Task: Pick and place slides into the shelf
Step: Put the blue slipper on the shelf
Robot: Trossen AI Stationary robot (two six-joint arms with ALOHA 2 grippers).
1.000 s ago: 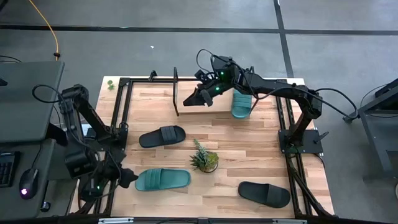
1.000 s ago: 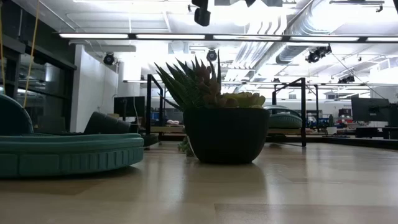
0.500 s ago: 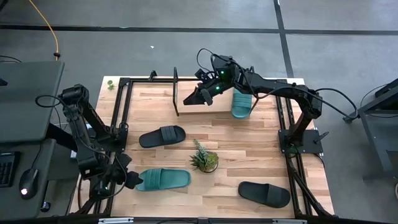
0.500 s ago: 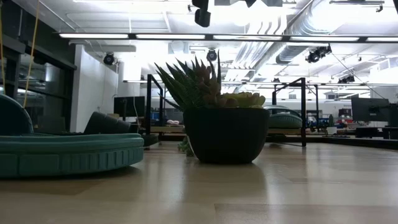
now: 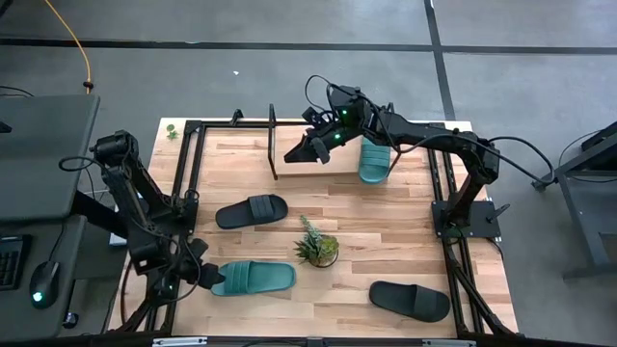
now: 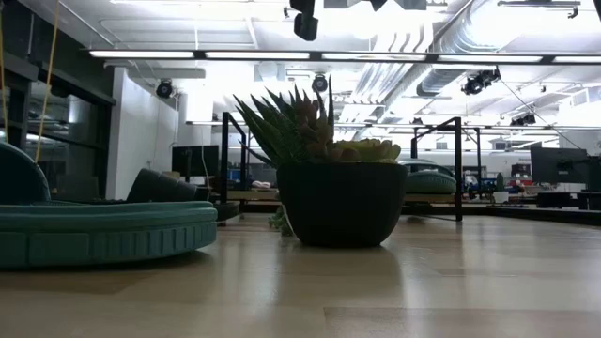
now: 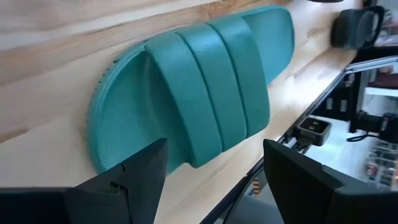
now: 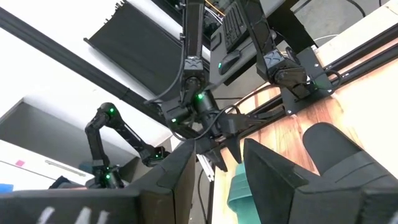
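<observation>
A teal slide lies sole down near the table's near left corner, and its strap fills the left wrist view. My left gripper is open and low, just left of that slide's end, with the fingers still above it. The second teal slide rests on the shelf at the far edge. One black slide lies left of centre, the other near the right front. My right gripper hovers open over the shelf's left part.
A small potted plant stands mid-table between the near teal slide and the right black slide. The black frame rails run along the table's edges. In the low view the plant pot blocks the middle, with the teal slide at left.
My left arm has lowered its gripper, closer to the end of the near teal slide. The slides have stayed where they were.
</observation>
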